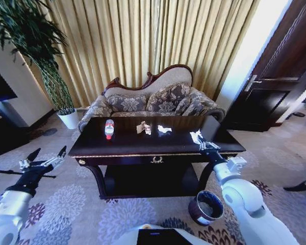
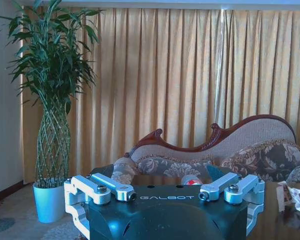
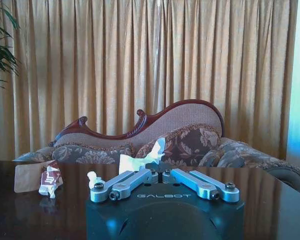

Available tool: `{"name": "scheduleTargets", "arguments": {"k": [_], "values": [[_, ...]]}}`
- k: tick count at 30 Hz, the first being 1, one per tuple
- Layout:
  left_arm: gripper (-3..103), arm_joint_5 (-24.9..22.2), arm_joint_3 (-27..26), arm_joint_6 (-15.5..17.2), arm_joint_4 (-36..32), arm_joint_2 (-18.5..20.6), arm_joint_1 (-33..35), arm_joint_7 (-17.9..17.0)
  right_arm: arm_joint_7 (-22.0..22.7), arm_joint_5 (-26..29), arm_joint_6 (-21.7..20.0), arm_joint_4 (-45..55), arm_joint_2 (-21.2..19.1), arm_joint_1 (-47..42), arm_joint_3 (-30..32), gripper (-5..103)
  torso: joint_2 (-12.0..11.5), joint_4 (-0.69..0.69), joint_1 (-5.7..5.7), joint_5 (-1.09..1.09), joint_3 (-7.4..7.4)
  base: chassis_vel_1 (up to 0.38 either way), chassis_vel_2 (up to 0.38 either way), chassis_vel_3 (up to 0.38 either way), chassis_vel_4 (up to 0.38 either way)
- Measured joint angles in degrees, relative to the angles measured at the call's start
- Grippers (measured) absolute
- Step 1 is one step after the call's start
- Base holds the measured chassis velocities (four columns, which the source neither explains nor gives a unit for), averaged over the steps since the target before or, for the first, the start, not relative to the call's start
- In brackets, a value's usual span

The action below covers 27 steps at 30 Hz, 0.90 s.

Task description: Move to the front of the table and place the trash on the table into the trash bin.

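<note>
The dark glossy table (image 1: 143,149) stands in front of me. On it lie the trash items: a clear bottle (image 1: 109,128) with a red label, a tan-and-white carton (image 1: 144,127) and a white paper scrap (image 1: 164,129). My right gripper (image 1: 203,144) rests over the table's right front corner, shut on another crumpled white paper scrap (image 3: 140,162) that sticks up from its fingertips (image 3: 152,175). The carton (image 3: 50,179) lies farther along the tabletop. My left gripper (image 1: 45,159) hangs open over the carpet, left of the table. The trash bin (image 1: 206,207) stands on the floor below my right arm.
A patterned sofa (image 1: 158,99) sits behind the table before gold curtains. A tall plant in a white pot (image 1: 69,118) stands at the back left. A dark door (image 1: 275,81) is at the right. Patterned carpet surrounds the table.
</note>
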Motion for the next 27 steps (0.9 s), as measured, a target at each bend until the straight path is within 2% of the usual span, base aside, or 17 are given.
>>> {"name": "scheduleTargets", "arguments": {"k": [18,24,27], "values": [[100,2.0,2.3,0.8,-1.4,-2.5,-1.0,-0.3,-2.6,0.8,1.5,-3.4,-0.9,-2.9,2.6,0,0.0,0.0,-0.03,0.0,-0.01,0.123,-0.119,-0.121,0.12],[100,1.8,1.7,0.8,-1.5,-2.9,-0.9,-0.3,-3.2,0.9,1.7,-12.2,-1.1,-2.7,2.3,0,0.0,-0.01,-0.03,0.0,-0.01,0.018,-0.009,-0.008,0.019],[100,1.7,1.2,0.8,-1.5,-2.6,-0.6,-0.2,-2.8,4.2,1.6,-22.0,-1.1,-1.1,1.2,0,0.0,0.0,0.02,0.02,0.01,0.0,0.0,0.0,0.0]]}}
